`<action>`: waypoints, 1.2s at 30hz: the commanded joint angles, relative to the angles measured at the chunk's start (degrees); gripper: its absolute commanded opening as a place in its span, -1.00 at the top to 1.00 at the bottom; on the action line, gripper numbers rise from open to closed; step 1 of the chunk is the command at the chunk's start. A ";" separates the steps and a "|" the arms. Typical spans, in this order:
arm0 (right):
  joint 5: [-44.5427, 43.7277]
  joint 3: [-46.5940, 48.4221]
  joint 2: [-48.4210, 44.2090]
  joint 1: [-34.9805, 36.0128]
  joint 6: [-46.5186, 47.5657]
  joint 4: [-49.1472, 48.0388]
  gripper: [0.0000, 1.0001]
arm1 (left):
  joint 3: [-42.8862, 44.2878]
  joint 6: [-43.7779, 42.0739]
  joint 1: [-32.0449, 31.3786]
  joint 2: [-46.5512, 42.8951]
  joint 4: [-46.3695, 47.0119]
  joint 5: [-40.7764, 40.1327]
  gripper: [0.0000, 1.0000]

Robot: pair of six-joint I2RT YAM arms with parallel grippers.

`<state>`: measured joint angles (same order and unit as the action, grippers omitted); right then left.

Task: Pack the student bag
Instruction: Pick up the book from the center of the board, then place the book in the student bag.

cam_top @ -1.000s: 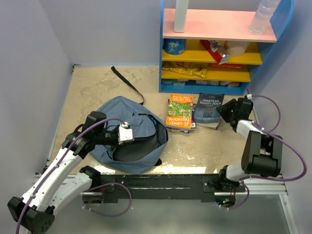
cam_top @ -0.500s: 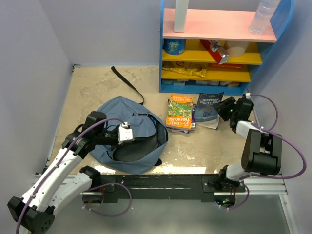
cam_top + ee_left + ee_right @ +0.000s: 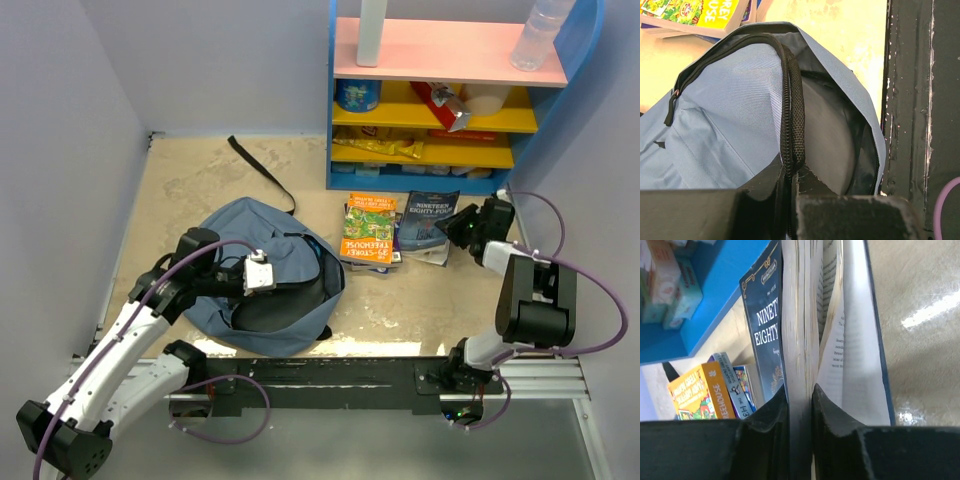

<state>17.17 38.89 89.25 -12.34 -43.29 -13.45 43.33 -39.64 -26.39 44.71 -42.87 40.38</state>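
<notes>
Top external view: the large, soft slate-blue fabric student bag lies left of centre on the beige mottled tabletop, its mouth turned toward the books.
Bag opening: in the left wrist view the student bag shows dark lining under its lifted black zipped rim.
Left gripper: narrow, its jaws pinched on that rim and holding the mouth up.
Risk at the bag: the pinch takes only a thin strip of soft fabric. If it slips, the mouth would likely sag shut and a book would land on the outside.
Dark blue paperback novel: it lies to the right of the bag, near the shelf.
Right gripper: it is closed on the paperback's front cover and part of its page block. The remaining pages and the back cover splay loose to one side.
Risk at the book: held by only part of its thickness, it may fan open when lifted, crease its pages or slide out.
Orange illustrated book: it sits just beside the paperback, so a dragging lift could nudge it.
Blue shelf unit: it stands close behind, and a wide swing could clip it.
</notes>
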 commanded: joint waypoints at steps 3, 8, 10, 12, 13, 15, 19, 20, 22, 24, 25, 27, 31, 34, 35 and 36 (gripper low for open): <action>-1.61 2.24 -10.99 1.79 2.60 7.39 1.00 | 1.93 0.79 -0.33 0.20 2.79 2.60 1.00; -2.14 2.41 -24.28 3.11 -0.22 9.67 1.00 | 2.63 2.37 -0.33 0.64 4.29 1.63 1.00; -2.49 2.85 -30.96 4.42 -1.27 11.68 1.00 | 3.34 2.72 -0.33 0.91 4.46 1.11 1.00; -2.05 5.03 -36.22 5.13 -1.27 16.06 1.00 | 3.86 4.12 -0.33 0.99 5.42 -0.03 1.00; -2.66 6.27 -37.47 5.91 -0.32 18.26 1.00 | 3.95 4.48 -0.33 0.91 5.78 -0.47 1.00; -1.71 6.81 -39.58 8.98 -0.83 20.39 1.00 | 3.78 6.31 -0.33 0.64 7.61 -2.22 1.00; 2.51 5.23 -44.59 13.90 -3.82 22.50 1.00 | 2.81 11.33 -0.24 0.03 11.58 -7.85 1.00; 5.13 4.88 -44.78 14.62 -3.91 23.46 1.00 | 2.72 11.95 -0.24 -0.06 12.28 -9.43 1.00; 7.78 3.47 -45.13 16.90 -3.82 25.40 1.00 | 2.81 13.62 -0.24 0.11 14.21 -14.52 1.00; 9.81 1.55 -46.45 19.88 -4.00 26.28 1.00 | 2.55 14.93 -0.33 0.12 16.40 -19.08 1.00; 9.90 1.27 -46.62 20.94 -3.39 27.33 1.00 | 2.55 15.72 -0.24 0.12 17.11 -20.50 1.00; 11.12 0.57 -47.24 23.75 -2.59 29.52 1.00 | 2.37 16.96 -0.24 0.20 18.17 -23.23 1.00; 14.29 -1.80 -48.91 27.80 -4.87 29.71 1.00 | 2.20 16.96 -0.24 0.29 17.47 -23.33 1.00; 16.58 -3.30 -49.53 30.88 -6.90 29.01 1.00 | 2.37 16.87 -0.24 0.29 16.59 -22.72 1.00; 16.84 -3.30 -49.70 32.01 -7.25 29.01 1.00 | 2.46 16.96 -0.24 0.20 16.42 -22.37 1.00; 17.28 -3.73 -49.96 32.63 -8.55 27.53 1.00 | 2.46 16.96 -0.24 -0.14 16.16 -21.49 1.00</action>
<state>28.40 34.74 41.78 17.74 -47.03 21.17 44.47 -24.36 -26.55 45.45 -29.58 19.20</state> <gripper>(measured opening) 0.207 0.060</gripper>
